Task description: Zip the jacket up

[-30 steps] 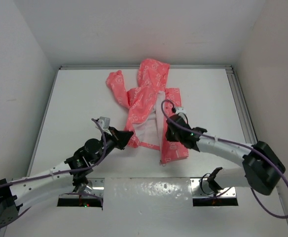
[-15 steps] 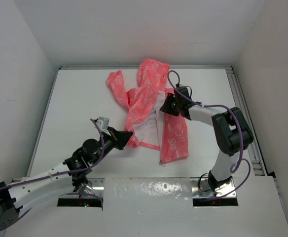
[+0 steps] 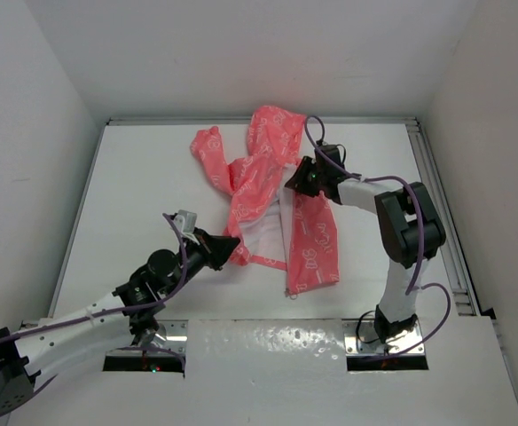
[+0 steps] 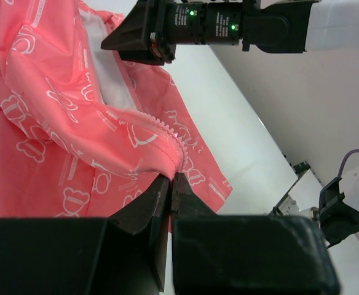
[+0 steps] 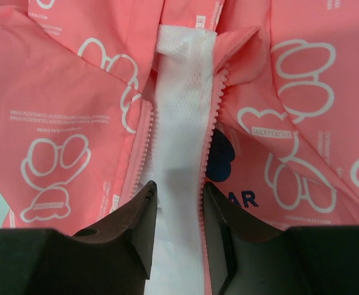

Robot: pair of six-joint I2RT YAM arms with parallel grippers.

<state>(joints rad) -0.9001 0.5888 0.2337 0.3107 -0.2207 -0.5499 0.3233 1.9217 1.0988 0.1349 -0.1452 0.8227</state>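
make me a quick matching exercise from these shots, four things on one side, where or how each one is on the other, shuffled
1. left gripper
2. right gripper
3. hood
4. white lining

A. at the far end of the table
B. open, over the front opening of the jacket
C. shut on the jacket's lower front edge
D. showing between the two rows of zipper teeth

Pairs: 1-C, 2-B, 3-A, 4-D

I see a white table (image 3: 135, 195) with a metal rail (image 3: 437, 195) along its right edge. On it lies the jacket (image 3: 263, 177) — spread open across the far half, hood toward the far edge, one sleeve out left, white lining showing between the front panels.
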